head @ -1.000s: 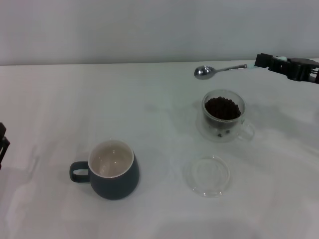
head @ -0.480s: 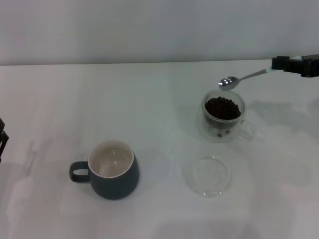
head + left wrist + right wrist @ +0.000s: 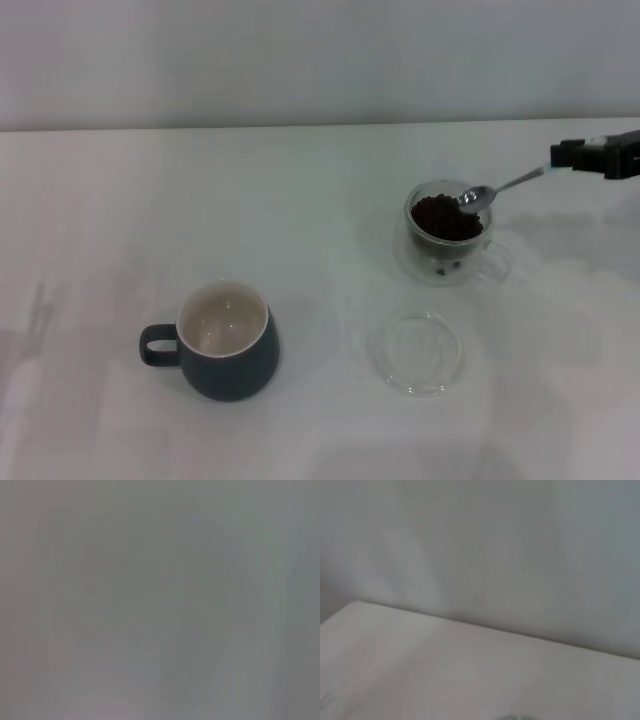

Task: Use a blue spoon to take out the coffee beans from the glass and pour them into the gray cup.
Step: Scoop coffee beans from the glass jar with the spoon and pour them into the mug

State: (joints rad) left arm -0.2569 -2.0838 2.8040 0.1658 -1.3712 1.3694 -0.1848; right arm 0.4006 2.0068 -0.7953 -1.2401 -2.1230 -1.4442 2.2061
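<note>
The glass (image 3: 448,245) stands right of centre on the white table, filled with dark coffee beans (image 3: 438,217). My right gripper (image 3: 565,158) reaches in from the right edge of the head view and is shut on the handle of the blue spoon (image 3: 510,185). The spoon slopes down to the left, its silver bowl at the glass's right rim, just on top of the beans. The gray cup (image 3: 228,345) with its cream inside sits at the front left, handle pointing left, with nothing inside. My left gripper is out of view, and the left wrist view is a blank grey.
A flat round clear glass dish (image 3: 416,352) lies in front of the glass. The table's far edge (image 3: 250,128) meets a pale wall. The right wrist view holds only table surface (image 3: 420,670) and wall.
The right gripper has carried the spoon from behind the glass rightward and down, so its bowl now dips into the glass mouth. The left gripper has left the left edge of view.
</note>
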